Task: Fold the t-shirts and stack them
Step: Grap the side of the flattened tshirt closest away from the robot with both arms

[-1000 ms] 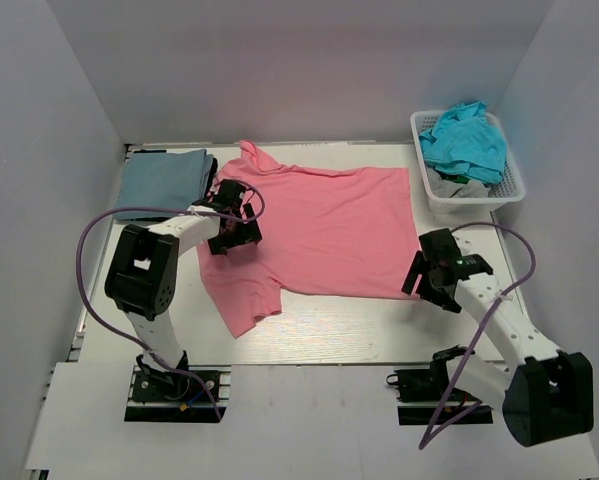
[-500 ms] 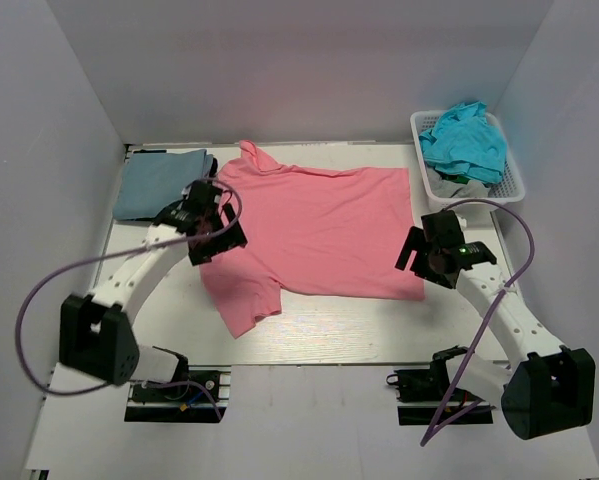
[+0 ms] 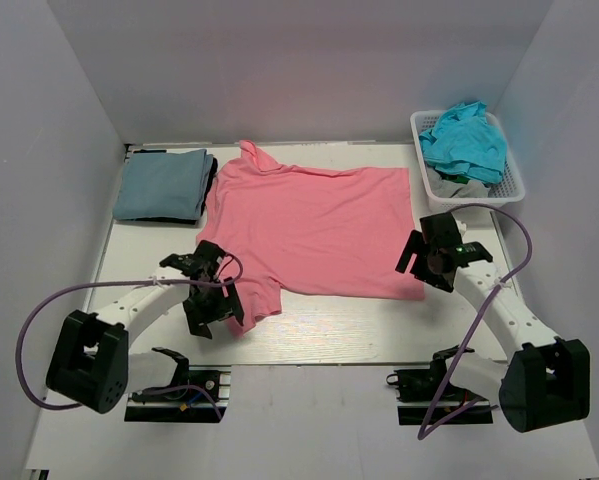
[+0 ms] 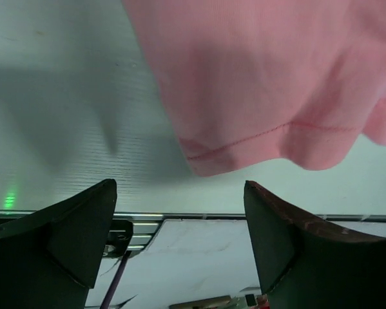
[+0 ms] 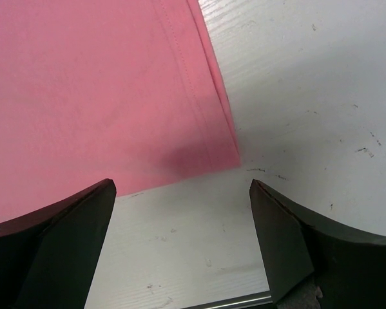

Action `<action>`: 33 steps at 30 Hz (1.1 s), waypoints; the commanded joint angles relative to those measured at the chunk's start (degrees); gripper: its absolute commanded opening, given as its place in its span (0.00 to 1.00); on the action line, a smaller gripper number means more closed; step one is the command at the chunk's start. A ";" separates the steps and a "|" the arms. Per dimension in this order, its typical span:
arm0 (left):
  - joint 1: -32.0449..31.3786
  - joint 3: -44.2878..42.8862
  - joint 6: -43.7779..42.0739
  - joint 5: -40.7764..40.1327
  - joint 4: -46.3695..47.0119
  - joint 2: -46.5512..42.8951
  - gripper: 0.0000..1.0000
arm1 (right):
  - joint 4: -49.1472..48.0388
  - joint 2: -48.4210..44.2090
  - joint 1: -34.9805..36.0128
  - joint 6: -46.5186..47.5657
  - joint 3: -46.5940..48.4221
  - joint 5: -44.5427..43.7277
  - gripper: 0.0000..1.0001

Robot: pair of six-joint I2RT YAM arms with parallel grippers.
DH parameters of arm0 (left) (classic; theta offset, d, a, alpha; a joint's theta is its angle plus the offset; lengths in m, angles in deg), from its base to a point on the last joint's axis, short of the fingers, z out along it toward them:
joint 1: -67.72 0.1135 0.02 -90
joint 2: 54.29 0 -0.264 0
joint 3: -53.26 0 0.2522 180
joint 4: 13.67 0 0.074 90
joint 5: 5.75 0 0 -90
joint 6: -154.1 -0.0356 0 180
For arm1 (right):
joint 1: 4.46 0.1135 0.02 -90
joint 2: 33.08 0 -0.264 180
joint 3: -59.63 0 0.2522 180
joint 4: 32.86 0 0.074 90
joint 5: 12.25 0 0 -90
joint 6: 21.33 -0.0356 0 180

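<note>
A salmon-pink t-shirt [image 3: 314, 225] lies spread flat across the middle of the table. My left gripper [image 3: 215, 312] hovers open at its front-left sleeve. In the left wrist view the sleeve hem [image 4: 257, 138] lies just beyond the left gripper [image 4: 180, 248], with nothing between the fingers. My right gripper [image 3: 420, 264] stands open at the shirt's front-right corner. That corner [image 5: 228, 151] shows just ahead of the right gripper [image 5: 180, 248]. A grey-blue t-shirt [image 3: 162, 184] lies folded at the back left. A teal t-shirt [image 3: 466, 140] sits heaped on a grey one [image 3: 462, 186] in the basket.
The white lattice basket [image 3: 514, 188] stands at the back right, against the right wall. A dark edge [image 3: 169, 217] shows under the folded grey-blue shirt. The table's front edge and metal rail [image 4: 180, 217] lie close below the left gripper. White walls enclose three sides.
My left arm has swung from the shirt's back-left shoulder down to its front-left sleeve. The right gripper shifted slightly towards the back of the table and is still moving.
</note>
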 commanded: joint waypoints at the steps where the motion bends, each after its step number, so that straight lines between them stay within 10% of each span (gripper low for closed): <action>1: -1.71 2.40 2.05 4.97 4.54 -0.49 0.89 | -1.08 -0.31 -0.57 -1.59 -1.09 -0.70 0.90; 25: -6.89 0.47 9.52 -8.92 13.15 15.24 0.53 | -2.05 -3.82 -1.98 -1.94 -7.34 6.15 0.90; 33: -6.89 0.47 9.00 -5.94 17.54 20.16 0.19 | -1.17 -4.61 -2.15 -0.80 -8.74 6.94 0.90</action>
